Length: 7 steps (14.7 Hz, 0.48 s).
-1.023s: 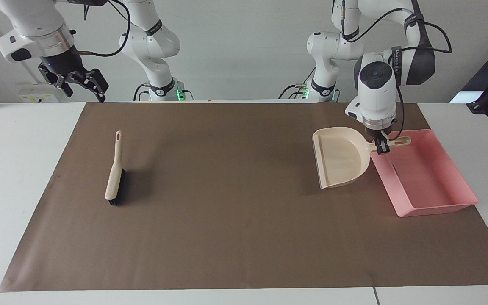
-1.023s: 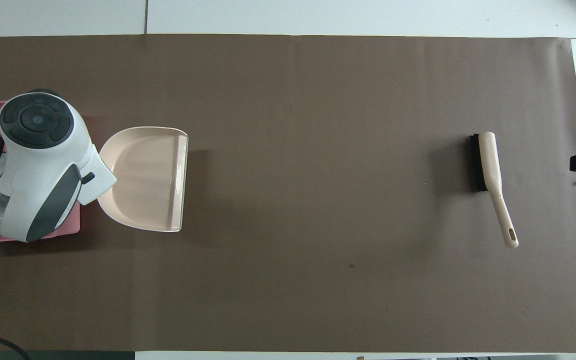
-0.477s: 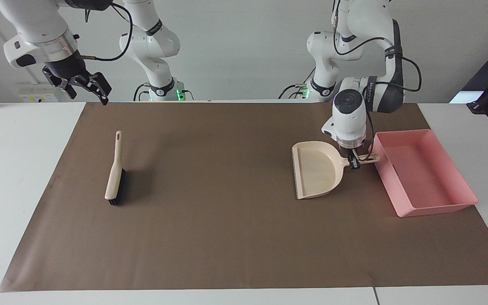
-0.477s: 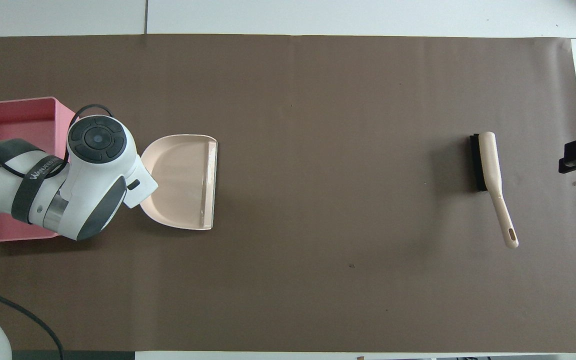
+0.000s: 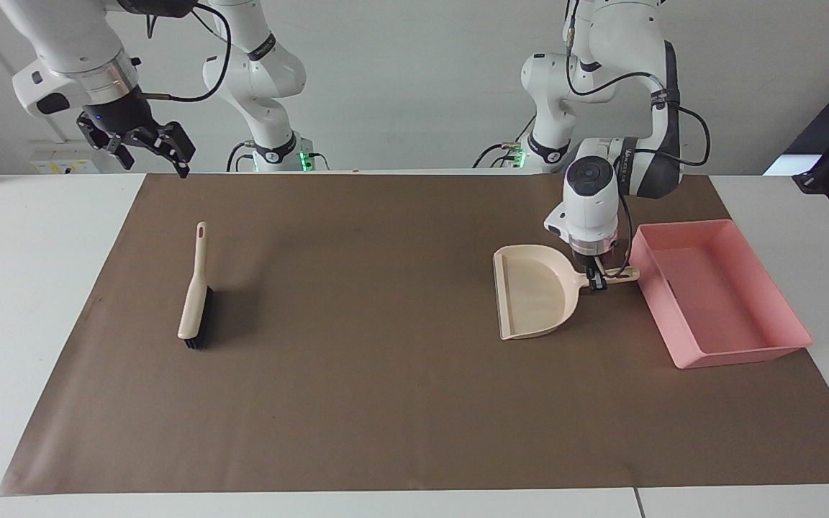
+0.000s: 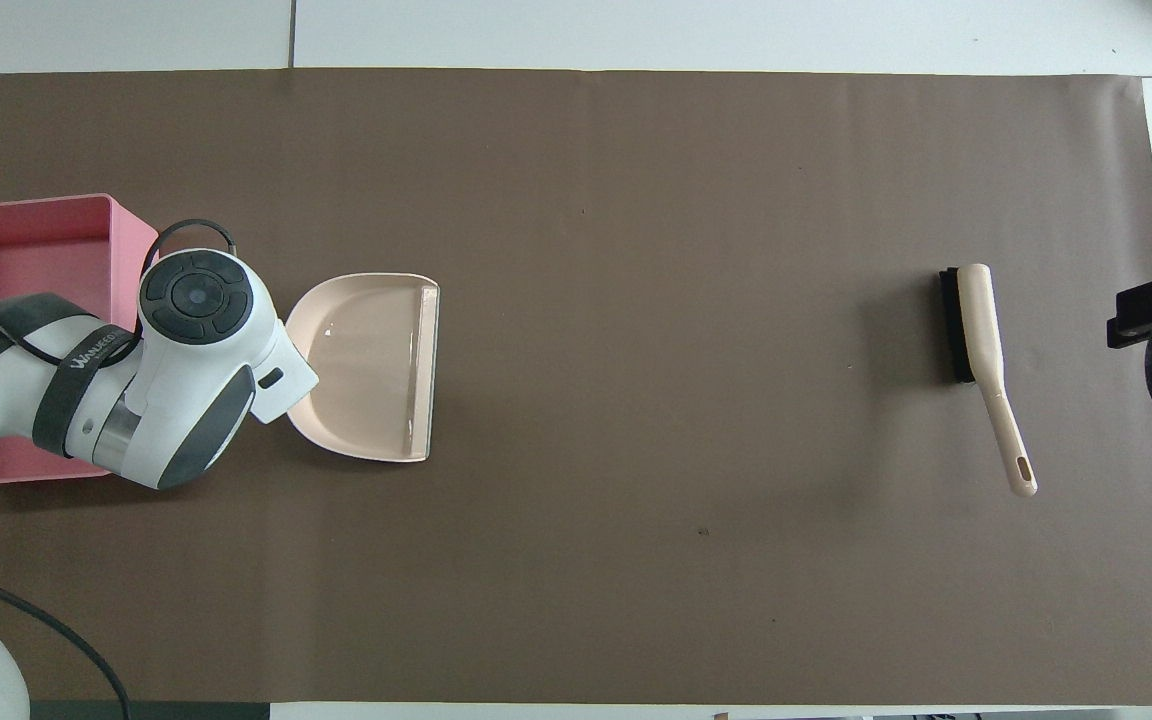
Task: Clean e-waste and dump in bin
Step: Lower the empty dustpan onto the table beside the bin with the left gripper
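Note:
My left gripper point(image 5: 596, 278) is shut on the handle of the beige dustpan point(image 5: 533, 291), which lies level, low on the brown mat beside the pink bin point(image 5: 718, 306). The dustpan's open mouth faces the middle of the table. In the overhead view the left wrist hides the gripper; the dustpan point(image 6: 366, 365) and the bin point(image 6: 46, 245) show. I see no e-waste anywhere, neither in the dustpan nor in the bin. My right gripper point(image 5: 147, 150) is open and empty, up in the air by the middle of the mat's edge at the right arm's end.
A beige hand brush point(image 5: 194, 291) with black bristles lies on the brown mat point(image 5: 386, 345) toward the right arm's end; it also shows in the overhead view point(image 6: 978, 340). White table surrounds the mat.
My left gripper has carried the dustpan down and away from the bin's edge toward the table's middle. My right gripper has shifted slightly toward the middle.

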Each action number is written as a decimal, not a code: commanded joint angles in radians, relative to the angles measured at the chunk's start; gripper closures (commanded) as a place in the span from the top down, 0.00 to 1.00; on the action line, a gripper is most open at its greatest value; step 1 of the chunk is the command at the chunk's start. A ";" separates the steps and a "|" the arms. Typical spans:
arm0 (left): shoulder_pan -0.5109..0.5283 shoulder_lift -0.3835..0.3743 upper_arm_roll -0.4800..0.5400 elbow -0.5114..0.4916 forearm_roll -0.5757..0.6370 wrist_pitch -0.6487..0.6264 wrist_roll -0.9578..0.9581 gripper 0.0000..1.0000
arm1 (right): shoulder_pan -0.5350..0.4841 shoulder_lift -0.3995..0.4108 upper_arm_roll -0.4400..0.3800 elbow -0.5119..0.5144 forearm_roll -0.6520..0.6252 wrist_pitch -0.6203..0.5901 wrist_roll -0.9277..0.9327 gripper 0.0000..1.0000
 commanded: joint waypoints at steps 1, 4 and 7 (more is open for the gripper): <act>0.003 -0.021 0.008 -0.048 -0.014 0.054 -0.010 0.02 | -0.008 -0.022 0.008 -0.038 0.010 0.057 -0.032 1.00; 0.012 -0.024 0.008 -0.054 -0.014 0.053 -0.031 0.21 | -0.015 -0.022 0.008 -0.041 0.010 0.072 -0.024 1.00; 0.016 -0.026 0.009 -0.039 -0.018 0.004 -0.047 0.57 | -0.016 -0.022 0.008 -0.044 0.011 0.071 -0.026 1.00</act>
